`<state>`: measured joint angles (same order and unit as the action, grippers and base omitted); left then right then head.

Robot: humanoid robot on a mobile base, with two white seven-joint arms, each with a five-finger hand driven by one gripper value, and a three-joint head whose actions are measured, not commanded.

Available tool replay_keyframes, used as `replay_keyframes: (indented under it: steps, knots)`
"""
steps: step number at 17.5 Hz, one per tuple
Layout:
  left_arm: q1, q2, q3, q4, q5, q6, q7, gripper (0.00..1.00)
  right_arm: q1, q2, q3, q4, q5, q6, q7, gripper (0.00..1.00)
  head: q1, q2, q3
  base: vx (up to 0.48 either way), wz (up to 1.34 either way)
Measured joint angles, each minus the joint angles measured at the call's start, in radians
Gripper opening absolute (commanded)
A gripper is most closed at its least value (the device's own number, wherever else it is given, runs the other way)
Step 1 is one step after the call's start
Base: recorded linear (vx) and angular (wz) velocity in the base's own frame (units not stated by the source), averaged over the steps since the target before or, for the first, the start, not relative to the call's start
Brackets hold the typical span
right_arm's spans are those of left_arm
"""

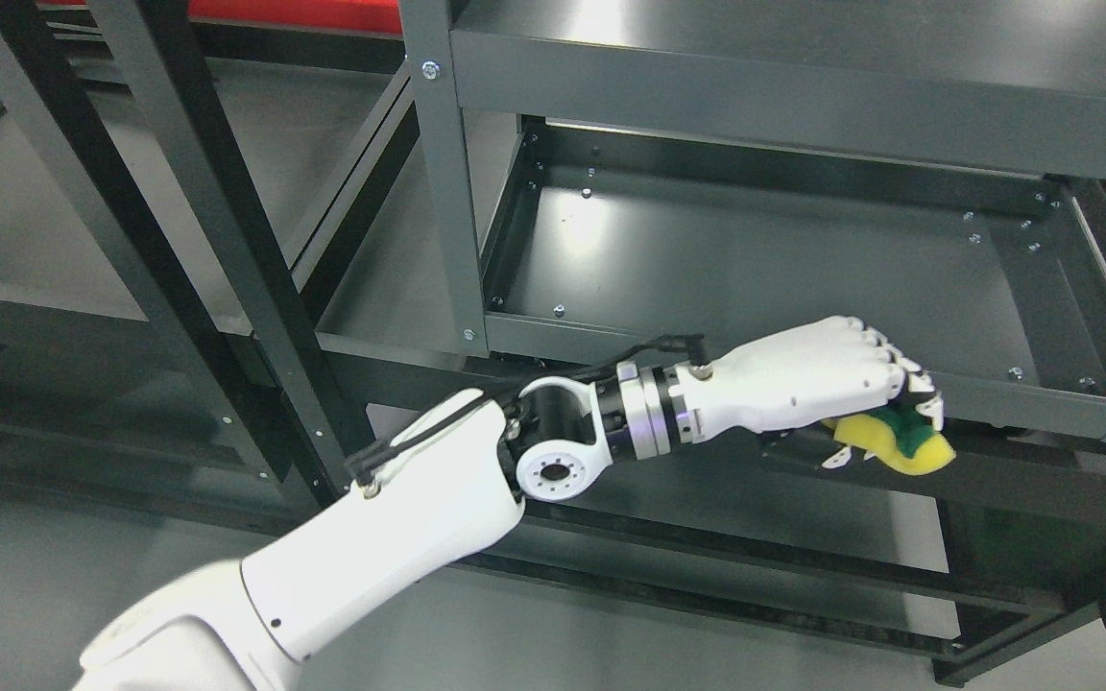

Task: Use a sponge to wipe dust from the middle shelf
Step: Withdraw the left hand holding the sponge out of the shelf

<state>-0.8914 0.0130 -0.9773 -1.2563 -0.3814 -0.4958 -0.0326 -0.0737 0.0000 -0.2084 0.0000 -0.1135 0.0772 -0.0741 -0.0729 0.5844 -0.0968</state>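
1. One sponge on my screen, yellow with a dark green scrubbing layer, sitting just in front of the front lip of the middle shelf, low against the rail.
2. One hand in play: the left hand, white, its fingers curled down and clamped around the sponge from above. The arm comes in from the lower left.
3. I count one white forearm, one round wrist joint and one black cable running along the top of it.
4. Part of the sponge is buried under the fingers, so I only get its lower right end; whether it touches the shelf rail, I cannot tell.
5. The middle shelf is a dark grey metal tray with bolts at its corners and a bright glare spot on the left. Its back edge shows just below the shelf above.
6. A second dark frame stands to the left, cropped by the picture edge. A red strip shows at the very top.
7. No readable writing or brand marks anywhere.
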Motion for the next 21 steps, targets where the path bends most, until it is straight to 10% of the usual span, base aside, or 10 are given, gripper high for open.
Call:
replay_keyframes:
  steps: [10,21]
  knots:
    - [0.448,-0.008,0.494,-0.136,0.368,0.397,0.004,0.01,0.000,0.000,0.000,0.000,0.000,0.000,0.000,1.00,0.0000,0.000,0.000,0.002,0.01]
    - [0.635,-0.011,0.692,-0.369,0.483,0.335,0.002,0.01,0.000,0.000,0.000,0.000,0.000,0.000,0.000,1.00,0.0000,0.000,0.000,0.000,0.00]
